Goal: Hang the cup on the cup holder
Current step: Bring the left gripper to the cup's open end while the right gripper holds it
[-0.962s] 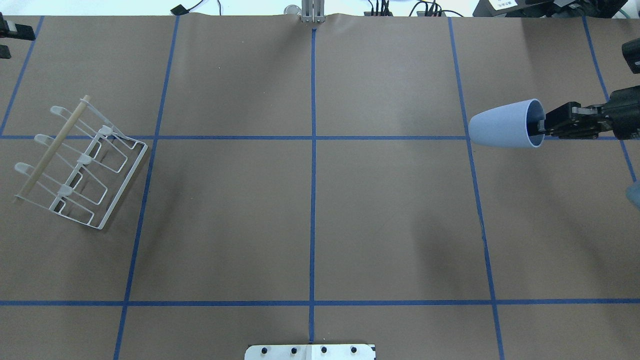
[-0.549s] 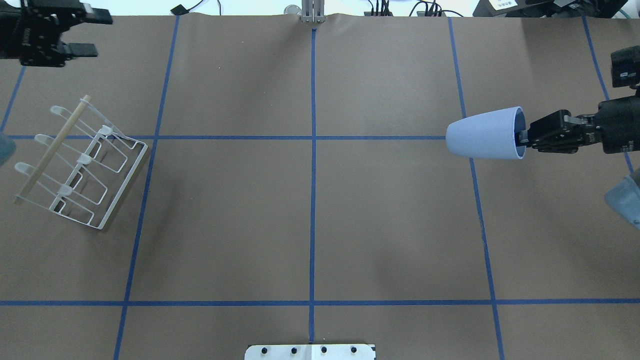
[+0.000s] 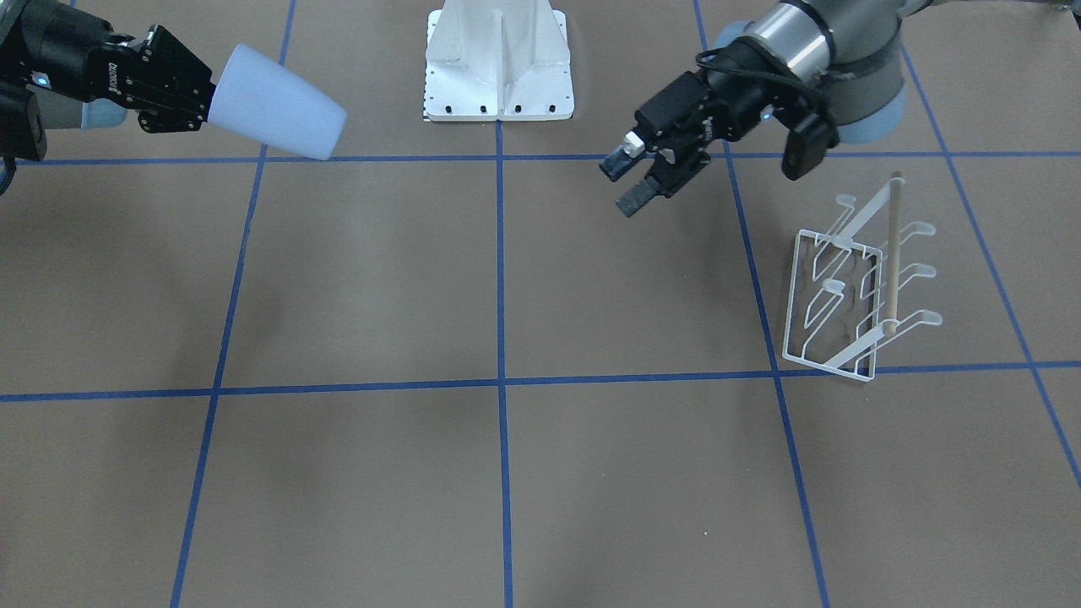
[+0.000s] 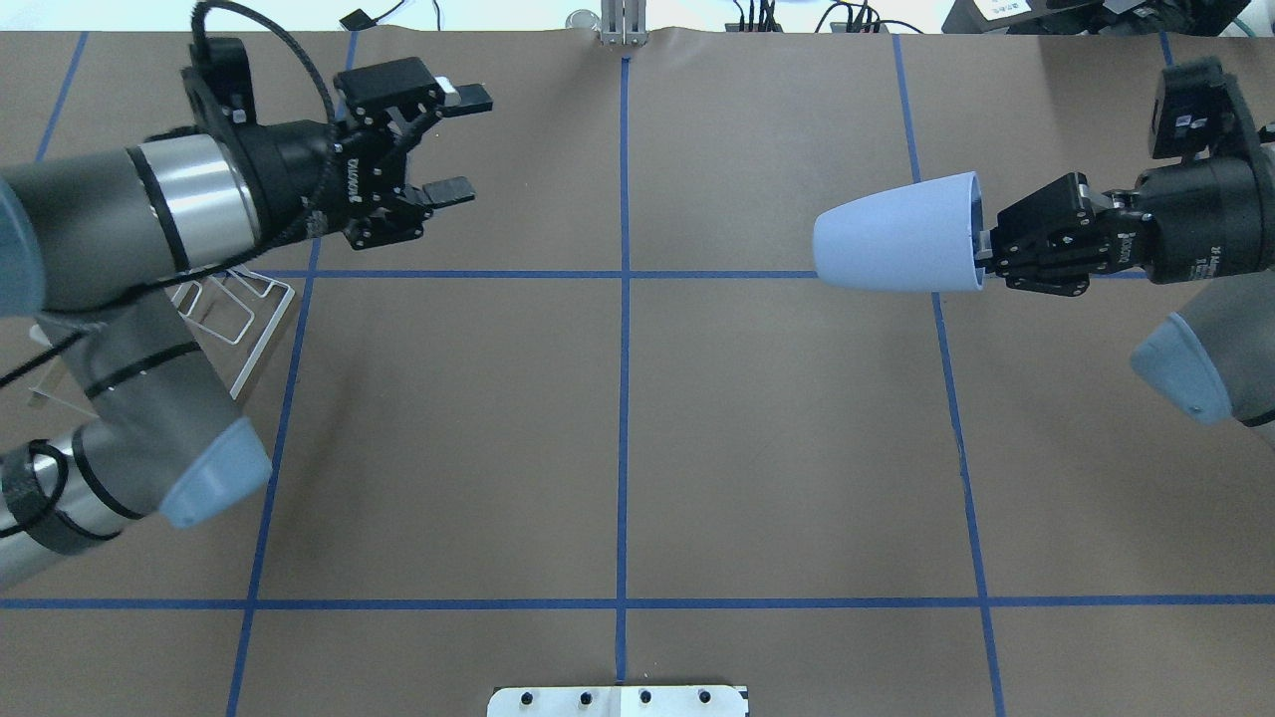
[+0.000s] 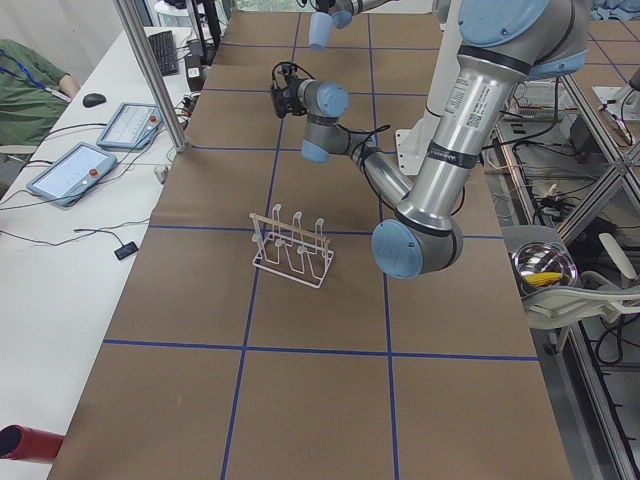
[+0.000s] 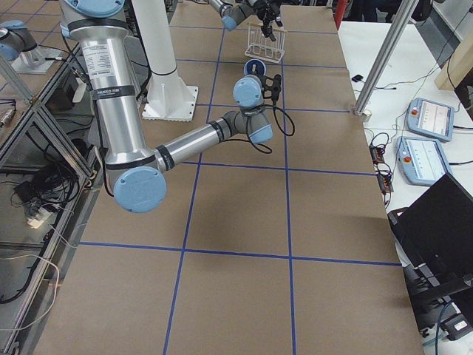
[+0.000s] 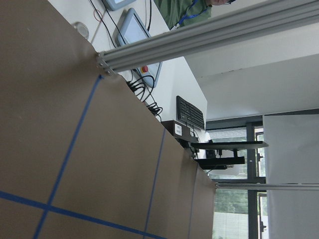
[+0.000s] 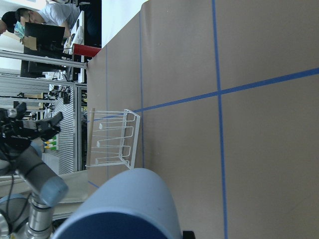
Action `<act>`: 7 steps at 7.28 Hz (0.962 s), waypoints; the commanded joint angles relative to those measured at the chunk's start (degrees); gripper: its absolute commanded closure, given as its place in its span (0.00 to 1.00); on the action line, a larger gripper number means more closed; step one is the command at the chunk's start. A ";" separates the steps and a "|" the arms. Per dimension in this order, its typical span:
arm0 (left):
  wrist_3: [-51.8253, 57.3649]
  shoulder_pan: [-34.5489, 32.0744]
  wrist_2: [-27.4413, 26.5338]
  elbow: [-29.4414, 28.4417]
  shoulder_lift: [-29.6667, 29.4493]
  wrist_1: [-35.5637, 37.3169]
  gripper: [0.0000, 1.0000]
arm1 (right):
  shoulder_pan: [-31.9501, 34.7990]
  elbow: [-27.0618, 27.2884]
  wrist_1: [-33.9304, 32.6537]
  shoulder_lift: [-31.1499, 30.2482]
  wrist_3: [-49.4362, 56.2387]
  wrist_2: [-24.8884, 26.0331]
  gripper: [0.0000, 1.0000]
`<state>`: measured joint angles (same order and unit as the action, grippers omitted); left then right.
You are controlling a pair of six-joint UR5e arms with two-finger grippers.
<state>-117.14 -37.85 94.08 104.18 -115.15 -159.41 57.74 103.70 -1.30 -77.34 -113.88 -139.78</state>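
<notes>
The pale-blue cup [image 4: 896, 247] is held tilted above the table, its closed end toward the table's middle. My right gripper [image 4: 981, 254] is shut on its rim; it also shows in the front view [image 3: 207, 97] with the cup [image 3: 279, 103]. The white wire cup holder [image 3: 853, 287] with its wooden rod stands far across the table on my left side. In the overhead view my left arm hides most of it, and only a corner of the cup holder [image 4: 234, 314] shows. My left gripper [image 4: 466, 142] is open and empty in the air, beyond the rack toward the middle.
The white robot base plate [image 3: 498, 76] is at my edge of the table. A metal post [image 4: 623, 25] stands at the far edge's middle. Blue tape lines grid the brown table cover. Tablets and cables lie beyond the far edge [image 5: 75, 170].
My left arm has swung in from the far left corner over the rack toward the middle, gripper open. My right gripper has carried the cup further toward the table's centre.
</notes>
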 commanded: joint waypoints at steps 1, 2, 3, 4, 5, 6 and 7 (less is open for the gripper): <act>-6.57 6.03 -4.78 0.33 -3.58 0.33 0.02 | -1.57 2.28 0.16 2.45 -4.93 3.18 1.00; -9.57 6.56 -4.87 0.59 -4.98 0.33 0.02 | -3.06 3.25 0.24 2.45 -5.29 5.37 1.00; -11.16 7.52 -6.69 1.81 -5.69 0.24 0.02 | -5.51 3.87 1.81 2.54 -5.99 9.57 1.00; -11.44 9.27 -7.93 4.00 -5.96 0.33 0.02 | -8.32 3.96 4.87 2.46 -6.96 14.75 1.00; -11.62 9.89 -8.03 5.15 -6.05 0.33 0.02 | -9.57 3.97 5.51 2.46 -7.06 16.28 1.00; -11.62 10.77 -8.03 5.60 -6.14 0.33 0.02 | -10.45 4.05 6.82 2.45 -7.14 17.77 1.00; -14.05 10.95 -8.21 5.69 -7.10 0.33 0.02 | -11.67 3.88 8.06 2.45 -7.14 19.79 1.00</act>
<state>-129.30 -27.43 86.08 109.45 -121.46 -159.08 47.52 107.67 5.23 -74.88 -120.95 -122.37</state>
